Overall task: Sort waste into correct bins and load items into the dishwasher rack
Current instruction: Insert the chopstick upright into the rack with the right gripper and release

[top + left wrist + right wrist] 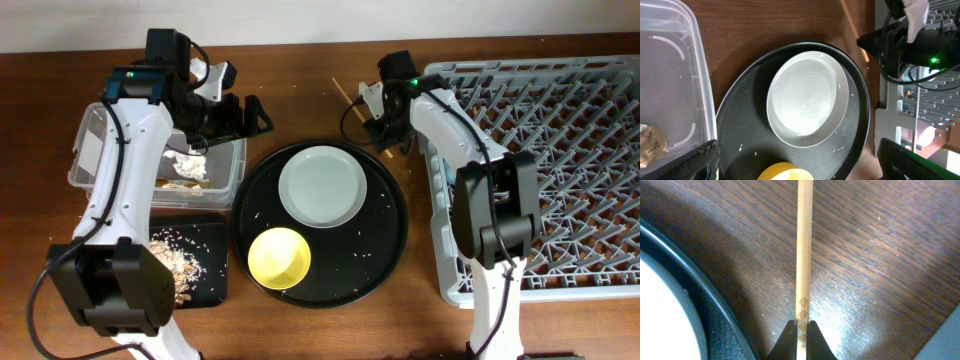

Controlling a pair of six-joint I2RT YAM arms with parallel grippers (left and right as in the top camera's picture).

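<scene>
My right gripper point(803, 330) is shut on a wooden chopstick point(804, 240) that lies on the table between the round black tray point(700, 305) and the grey dishwasher rack point(560, 160). In the overhead view the chopstick point(347, 95) pokes out behind that gripper point(385, 135). My left gripper point(797, 145) hangs open and empty by the right edge of the clear tub, beside the tray with the pale plate point(807, 97) and the yellow bowl point(785, 171). The clear tub point(100, 150) holds a white tissue point(188, 165) and a gold-brown wrapper point(650, 145). Food scraps lie in the small black tray point(195, 262).
The round black tray point(320, 225) carries the plate point(321, 186), the bowl point(279, 257) and scattered rice crumbs. The rack's left wall stands right beside my right arm. Something pink point(925, 135) shows among the rack pegs in the left wrist view.
</scene>
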